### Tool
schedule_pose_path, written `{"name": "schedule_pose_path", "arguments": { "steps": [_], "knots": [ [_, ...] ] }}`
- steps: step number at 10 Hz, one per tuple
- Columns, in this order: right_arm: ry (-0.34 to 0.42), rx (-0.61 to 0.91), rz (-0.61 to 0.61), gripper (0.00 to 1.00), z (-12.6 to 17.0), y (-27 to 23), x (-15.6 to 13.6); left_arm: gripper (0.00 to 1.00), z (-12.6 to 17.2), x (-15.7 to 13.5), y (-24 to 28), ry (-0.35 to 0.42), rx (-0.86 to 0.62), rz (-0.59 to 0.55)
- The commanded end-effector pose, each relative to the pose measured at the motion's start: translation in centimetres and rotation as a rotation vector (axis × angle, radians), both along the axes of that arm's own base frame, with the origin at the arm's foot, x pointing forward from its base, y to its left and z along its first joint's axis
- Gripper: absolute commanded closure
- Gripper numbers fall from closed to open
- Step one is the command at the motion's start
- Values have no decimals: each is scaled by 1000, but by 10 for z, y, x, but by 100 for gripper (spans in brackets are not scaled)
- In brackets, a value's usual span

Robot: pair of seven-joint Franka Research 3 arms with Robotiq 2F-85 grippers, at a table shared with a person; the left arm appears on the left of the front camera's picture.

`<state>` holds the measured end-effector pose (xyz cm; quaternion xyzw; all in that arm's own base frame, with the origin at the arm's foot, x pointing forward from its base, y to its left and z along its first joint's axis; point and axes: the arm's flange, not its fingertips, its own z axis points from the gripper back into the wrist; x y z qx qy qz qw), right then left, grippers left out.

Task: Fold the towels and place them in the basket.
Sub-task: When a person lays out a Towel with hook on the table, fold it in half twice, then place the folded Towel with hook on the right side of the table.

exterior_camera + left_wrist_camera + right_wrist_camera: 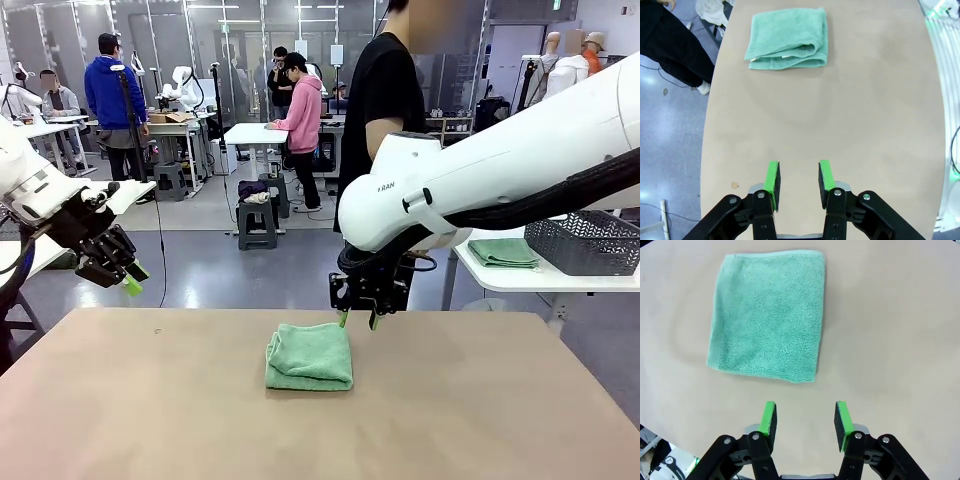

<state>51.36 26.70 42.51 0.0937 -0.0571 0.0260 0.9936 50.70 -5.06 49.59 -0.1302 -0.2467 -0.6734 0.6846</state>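
- The mint green towel (309, 357) lies folded into a thick, roughly square pad on the beige table (450, 420), near the middle and toward the far edge. In the left wrist view its stacked layers show along one open side.
- The right gripper (357, 320) hangs well above the table at the towel's far right corner, fingers pointing down. Its green pads are apart with nothing between them. In the right wrist view bare tabletop shows through the gap, and the towel lies just beyond the fingertips, not touching them.
- The left gripper (125, 278) is raised off the table's left side, well apart from the towel. Its jaws are parted and empty, as the left wrist view shows.
- The dark grey basket (585, 245), with lattice mesh sides, stands on a white side table (540, 280) at the right, beyond the main table's far corner. From this low angle I cannot tell what is inside it.
- A folded green cloth (503, 252) lies on that side table, just to the left of the basket and outside it.
- A person in black (385, 90) stands at the far side of the table, behind the right arm.
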Motion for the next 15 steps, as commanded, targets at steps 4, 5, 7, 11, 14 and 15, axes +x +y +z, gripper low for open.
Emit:
{"name": "schedule_pose_path", "arguments": {
  "steps": [4,5,7,11,14,15],
  "knots": [
    [-2,-7,10,41,4,8,1,58,2,0,0,-4,-1,1],
    [-2,-7,10,41,4,8,1,58,2,0,0,-4,-1,1],
    [-2,-7,10,41,4,8,1,58,2,0,0,-4,-1,1],
    [35,-7,-12,41,-6,12,4,58,2,0,0,-4,-1,1],
    [43,-2,-47,41,-56,15,24,58,2,0,0,-4,-1,1],
    [37,8,-47,41,-70,13,29,58,2,0,0,-4,-1,1]
  ]
}}
